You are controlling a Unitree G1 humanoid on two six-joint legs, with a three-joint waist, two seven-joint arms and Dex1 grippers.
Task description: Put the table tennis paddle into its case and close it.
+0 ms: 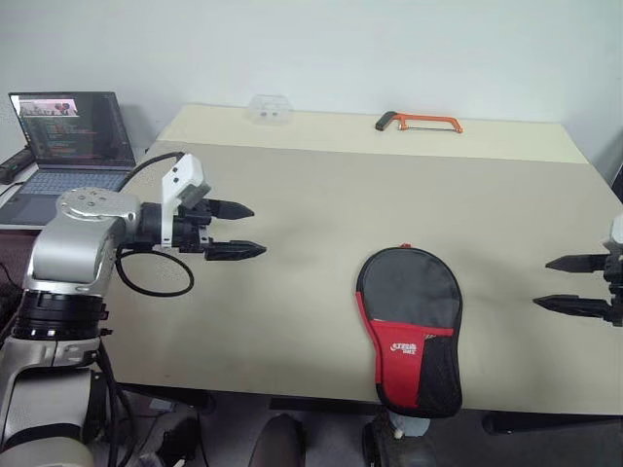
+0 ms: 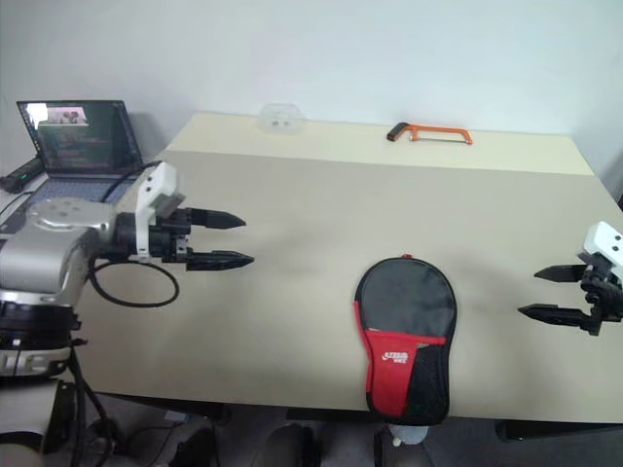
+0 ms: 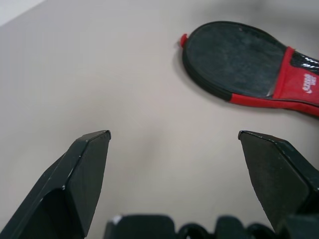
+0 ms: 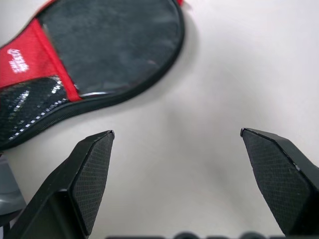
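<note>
The left gripper (image 1: 251, 230) hovers at nine o'clock of the case (image 1: 411, 326), fingers spread, empty. The right gripper (image 1: 560, 283) mirrors it at three o'clock, likewise released.

A wide beige counter (image 1: 321, 224) fills the middle, its far section a paler cream strip. Behind it runs a plain white wall (image 1: 321, 49), evenly lit. Off to the left, an open laptop (image 1: 73, 136) glows on a lower side surface. At the far edge sit an orange-framed hacksaw (image 1: 421, 122) and a small clear plastic container (image 1: 271, 109).
</note>
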